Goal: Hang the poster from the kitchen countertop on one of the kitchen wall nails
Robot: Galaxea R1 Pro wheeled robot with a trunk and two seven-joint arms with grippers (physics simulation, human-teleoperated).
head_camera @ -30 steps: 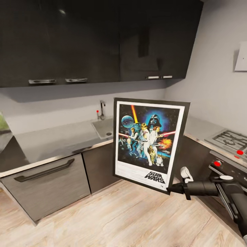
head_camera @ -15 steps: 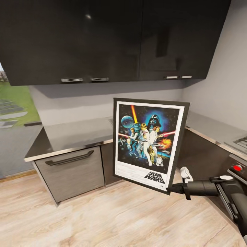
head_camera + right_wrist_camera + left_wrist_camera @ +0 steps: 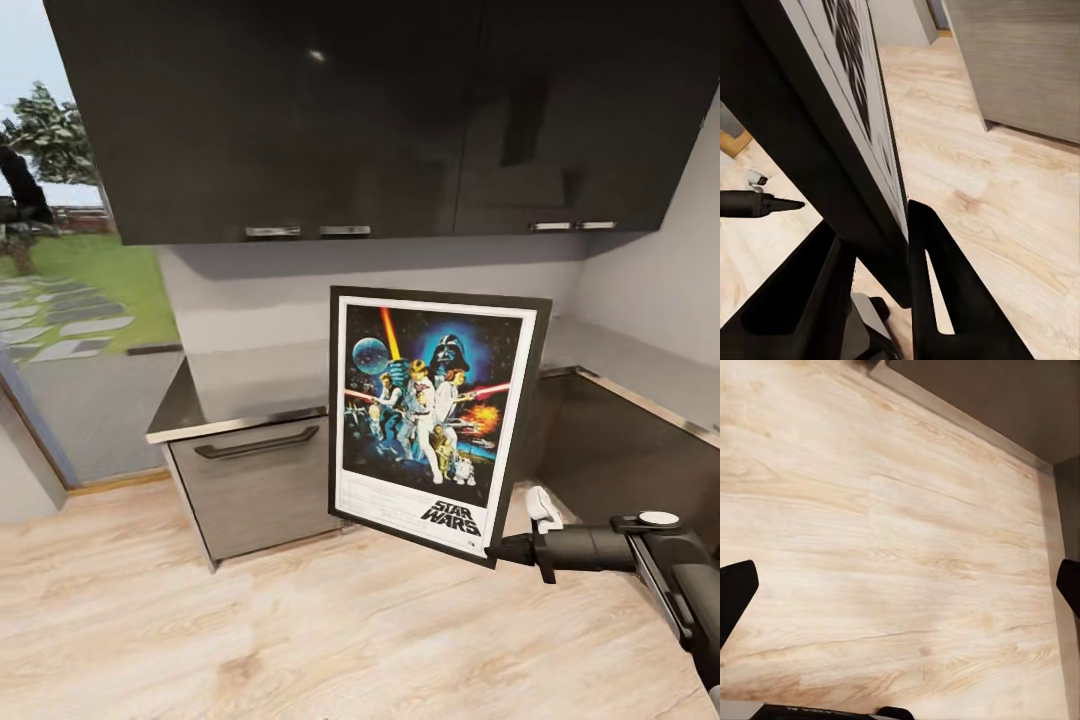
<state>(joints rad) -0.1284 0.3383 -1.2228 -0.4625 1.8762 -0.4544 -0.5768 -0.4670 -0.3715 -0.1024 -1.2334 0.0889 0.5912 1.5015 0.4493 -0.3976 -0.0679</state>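
Note:
The poster [image 3: 435,420] hangs upright in the air in front of me, with its black frame, white border and "STAR WARS" logo at the bottom. My right gripper [image 3: 503,548] is shut on its lower right corner. In the right wrist view the poster's frame edge [image 3: 832,127] runs between the two dark fingers [image 3: 937,285]. The kitchen countertop [image 3: 245,385] of grey steel lies behind the poster and continues along the right wall [image 3: 640,365]. My left gripper [image 3: 900,589] is open over bare wooden floor, its fingertips [image 3: 735,592] far apart.
Dark wall cabinets [image 3: 300,110] hang above the counter. A grey drawer front with a dark handle [image 3: 258,442] closes the counter's left end. A large window [image 3: 70,260] onto a garden stands at the left. Light wooden floor [image 3: 250,620] spreads in front.
The view has swung left: the sink and hob have left the picture, and the counter's left end and the window have come in. The poster stays held in the right gripper.

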